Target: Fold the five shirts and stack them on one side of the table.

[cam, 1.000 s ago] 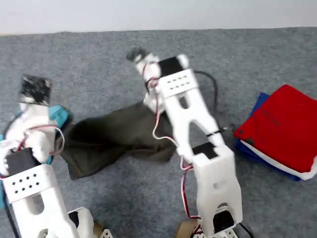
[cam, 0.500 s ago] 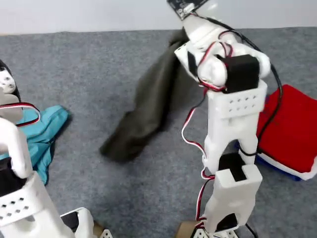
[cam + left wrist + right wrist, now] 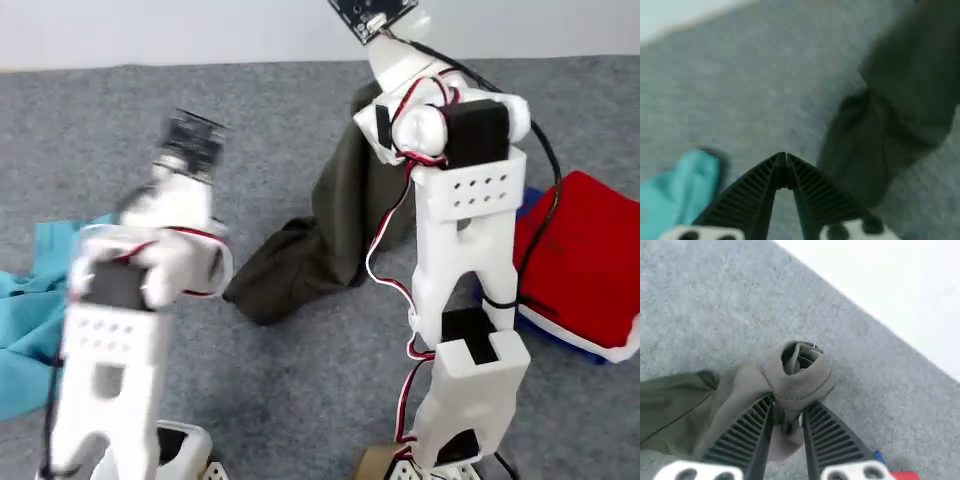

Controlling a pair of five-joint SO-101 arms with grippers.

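Dangling at centre, olive shirt (image 3: 330,240) is unfolded, its top pinched tight in the right gripper (image 3: 786,422). Folded stack (image 3: 585,260), red on top, sits at right, so probably three are done. Teal shirt (image 3: 30,320) lies crumpled at left. Left gripper (image 3: 786,160) is closed and empty.

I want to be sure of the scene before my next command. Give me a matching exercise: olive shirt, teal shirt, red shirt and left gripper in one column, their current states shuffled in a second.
Things
1. olive shirt
2. teal shirt
3. red shirt
4. left gripper

States
A. folded, on top of the stack
B. shut, holding nothing
C. hanging from the right gripper, lower end on the table
D. lying unfolded on the table

Pairs: 1-C, 2-D, 3-A, 4-B
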